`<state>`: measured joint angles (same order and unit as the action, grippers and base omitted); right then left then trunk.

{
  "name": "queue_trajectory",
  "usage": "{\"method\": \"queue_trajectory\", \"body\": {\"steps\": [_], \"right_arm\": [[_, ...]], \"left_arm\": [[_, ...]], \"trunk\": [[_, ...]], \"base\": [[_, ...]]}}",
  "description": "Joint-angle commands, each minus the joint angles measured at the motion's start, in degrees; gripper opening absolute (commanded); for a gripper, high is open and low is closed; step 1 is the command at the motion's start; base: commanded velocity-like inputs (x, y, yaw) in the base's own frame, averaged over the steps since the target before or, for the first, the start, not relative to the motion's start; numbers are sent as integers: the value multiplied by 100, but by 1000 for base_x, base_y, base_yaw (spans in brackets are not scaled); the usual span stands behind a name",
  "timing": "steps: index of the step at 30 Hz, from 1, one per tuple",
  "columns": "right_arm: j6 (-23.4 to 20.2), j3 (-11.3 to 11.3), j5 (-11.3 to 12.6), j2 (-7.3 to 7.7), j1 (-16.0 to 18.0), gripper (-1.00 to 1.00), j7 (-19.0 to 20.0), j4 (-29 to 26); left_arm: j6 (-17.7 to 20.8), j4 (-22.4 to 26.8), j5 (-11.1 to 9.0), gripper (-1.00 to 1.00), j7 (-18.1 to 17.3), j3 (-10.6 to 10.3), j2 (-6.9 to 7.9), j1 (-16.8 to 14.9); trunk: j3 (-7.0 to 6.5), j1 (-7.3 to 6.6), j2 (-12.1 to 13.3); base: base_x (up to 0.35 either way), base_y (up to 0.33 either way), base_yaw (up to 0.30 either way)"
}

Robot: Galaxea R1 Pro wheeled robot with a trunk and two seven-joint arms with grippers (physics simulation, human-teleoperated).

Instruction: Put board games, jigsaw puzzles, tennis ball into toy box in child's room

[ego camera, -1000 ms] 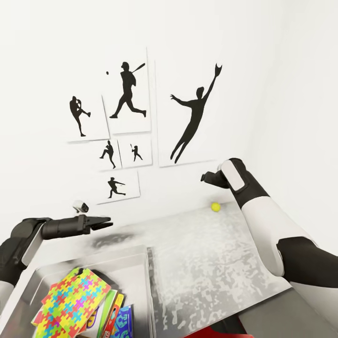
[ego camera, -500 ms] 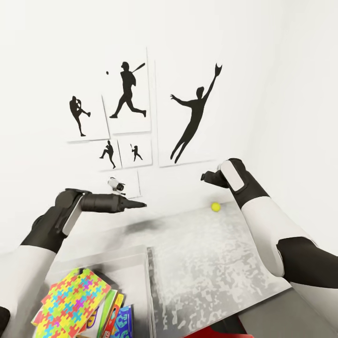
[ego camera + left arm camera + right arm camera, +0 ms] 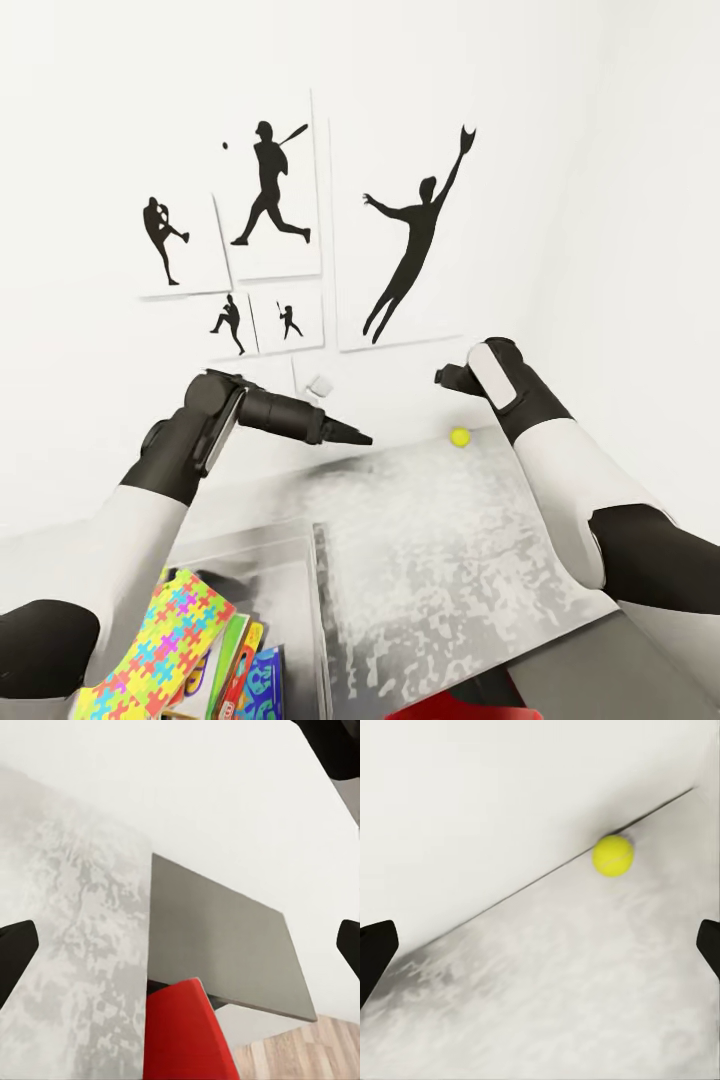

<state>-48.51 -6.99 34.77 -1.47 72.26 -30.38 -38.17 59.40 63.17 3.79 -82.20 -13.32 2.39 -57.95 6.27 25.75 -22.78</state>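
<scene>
The bench [image 3: 440, 560], with its pale mottled top, runs back to a white wall hung with black silhouette prints of ball players [image 3: 270, 190]. At the bench's near left sits the toy box [image 3: 290, 545], a light grey bin; in it lie a jigsaw puzzle [image 3: 165, 645] of bright interlocking pieces and, beside that, the edges of the board games [image 3: 250, 675], one of them blue.

The left arm rises from the lower left, bends at a black elbow, and stretches its forearm across toward the middle, above the bench's far edge. The left hand [image 3: 352, 436] points right and slightly down; in the left wrist view its two dark fingertips [image 3: 15, 952] sit far apart at the frame's edges, so it is spread wide with nothing between them. That view looks over the bench top, a grey panel and something red below.

The right arm reaches forward from the lower right, wrist bent, with the right hand [image 3: 445, 376] held above the bench near the wall. Its fingers [image 3: 373, 949] are likewise spread wide and hold nothing.

The tennis ball [image 3: 459, 437] rests on the bench against the wall, just below the right hand and not touched by it.
</scene>
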Motion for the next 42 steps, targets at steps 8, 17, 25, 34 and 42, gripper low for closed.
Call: {"method": "queue_trajectory", "body": {"steps": [8, 17, 25, 34, 42], "right_arm": [[7, -10, -155, 0, 7, 100, -56, 18], [2, -5, -172, 13, 123, 100, -56, 28], [-33, -8, -189, 18, 580, 100, -56, 241], [-17, -5, -220, 434, 690, 100, -43, 628], [-56, 18, -221, 542, 701, 100, -30, 676]], "left_arm": [[60, 3, 168, 100, -54, 5, -23, -14], [60, 63, 205, 100, -59, 9, -26, -88], [60, 68, 226, 100, -70, -12, -421, -525], [60, -27, 632, 100, -29, -23, -956, -817], [60, -69, 888, 100, -31, -14, -1004, -957]], "trunk": [[87, 4, -14], [171, 4, -14], [247, 4, -14], [331, 4, -14], [407, 4, -14]], "base": [[0, 0, 0], [0, 0, 0], [0, 0, 0], [0, 0, 0], [0, 0, 0]]}}
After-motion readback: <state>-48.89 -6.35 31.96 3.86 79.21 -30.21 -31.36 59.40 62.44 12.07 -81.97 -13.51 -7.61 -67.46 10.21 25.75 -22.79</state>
